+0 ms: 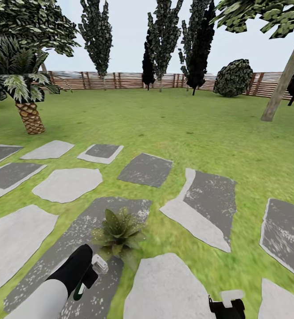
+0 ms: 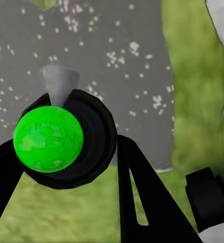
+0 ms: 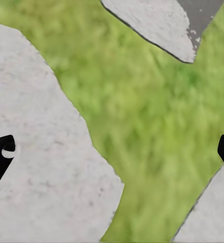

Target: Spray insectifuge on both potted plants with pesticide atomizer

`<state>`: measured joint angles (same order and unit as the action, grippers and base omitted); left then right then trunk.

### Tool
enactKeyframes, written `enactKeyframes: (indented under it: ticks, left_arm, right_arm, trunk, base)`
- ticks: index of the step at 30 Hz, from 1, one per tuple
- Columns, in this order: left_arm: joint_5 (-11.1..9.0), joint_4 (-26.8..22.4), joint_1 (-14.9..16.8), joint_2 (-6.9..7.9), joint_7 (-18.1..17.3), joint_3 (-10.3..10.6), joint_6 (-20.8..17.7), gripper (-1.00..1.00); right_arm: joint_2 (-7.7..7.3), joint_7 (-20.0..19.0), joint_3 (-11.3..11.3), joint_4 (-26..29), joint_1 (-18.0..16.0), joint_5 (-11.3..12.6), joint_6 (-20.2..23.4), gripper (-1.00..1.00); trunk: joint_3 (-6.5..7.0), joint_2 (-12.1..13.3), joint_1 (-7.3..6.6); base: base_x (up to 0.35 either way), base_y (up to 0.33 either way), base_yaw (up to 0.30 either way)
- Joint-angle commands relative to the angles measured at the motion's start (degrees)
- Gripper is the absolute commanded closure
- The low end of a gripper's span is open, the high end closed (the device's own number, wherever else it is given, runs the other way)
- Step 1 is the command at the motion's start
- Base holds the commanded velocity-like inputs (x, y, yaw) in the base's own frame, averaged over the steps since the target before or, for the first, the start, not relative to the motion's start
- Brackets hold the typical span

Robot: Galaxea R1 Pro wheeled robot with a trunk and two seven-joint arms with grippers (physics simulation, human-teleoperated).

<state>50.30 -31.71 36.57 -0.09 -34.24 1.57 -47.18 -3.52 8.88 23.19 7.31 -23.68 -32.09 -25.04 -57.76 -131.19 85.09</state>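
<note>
In the lower left of the head view, the left gripper (image 1: 92, 271) is clamping the spray bottle (image 1: 99, 265), its whitish nozzle head poking out toward the small potted plant (image 1: 119, 234) just beyond it. That plant is sitting at the lower centre of the frame, on the edge of a speckled grey stepping stone (image 1: 76, 239) in the lawn (image 1: 173, 128). In the left wrist view the bottle (image 2: 61, 134) is showing a bright green end and a dark round body, lying between the black fingers (image 2: 142, 202) with the pale nozzle aiming at the stone.

The bottle looks light, rigid and smooth-sided, so it could twist in the grasp; holding it around the dark body, clear of the nozzle, seems the safer choice.

The left arm is reaching forward and low from the bottom left corner, forearm angled up toward the plant. The right gripper (image 1: 226, 308) is hanging at the bottom edge, right of centre; in the right wrist view its fingers (image 3: 0, 152) are standing wide apart over grass and pale stone, holding nothing.
</note>
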Motion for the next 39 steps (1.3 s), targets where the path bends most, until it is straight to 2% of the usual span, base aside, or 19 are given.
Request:
enactKeyframes:
  ticks: [1, 12, 22, 31, 35, 39]
  left_arm:
    - [0.6, -0.1, 0.0, 0.0, -0.6, 0.1, -0.2, 1.0]
    - [0.6, -0.1, 0.0, 0.0, -0.6, 0.1, -0.1, 1.0]
    - [0.6, -0.1, 0.0, -0.07, -0.6, 0.1, -0.1, 1.0]
    - [0.6, -0.1, 0.0, -0.08, -0.6, 0.1, -0.1, 1.0]
    - [0.7, -0.1, 0.0, -0.9, -0.6, 0.2, -0.1, 1.0]
    - [0.7, -0.1, 0.0, -1.04, -0.6, 0.2, -0.1, 1.0]
  right_arm:
    - [0.0, 0.3, 0.3, -0.1, -0.1, -0.6, -0.2, -1.0]
    - [0.0, 0.3, 0.3, -0.1, -0.1, -0.6, -0.2, -1.0]
    - [0.02, 0.3, 0.3, -0.1, -0.1, -0.6, -0.2, -1.0]
    - [0.0, 0.3, 0.3, -0.1, -0.1, -0.6, -0.2, -1.0]
    - [-0.04, 0.3, 0.4, -0.1, -0.1, -0.6, -0.2, -1.0]
    - [-0.1, 0.2, 0.4, -0.1, -0.1, -0.7, -0.2, -1.0]
  trunk:
    - [-0.05, 0.0, -0.01]
    - [-0.05, 0.0, -0.01]
    - [-0.05, 0.0, -0.01]
    - [-0.05, 0.0, -0.01]
    - [-0.05, 0.0, -0.01]
    - [-0.05, 0.0, -0.01]
  base:
    - [0.0, -0.271, 0.018]
    - [0.008, -0.271, 0.242]
    - [0.138, -0.258, 0.276]
    - [0.043, -0.036, 0.272]
    - [0.0, -0.139, 0.048]
    - [0.0, -0.261, 0.004]
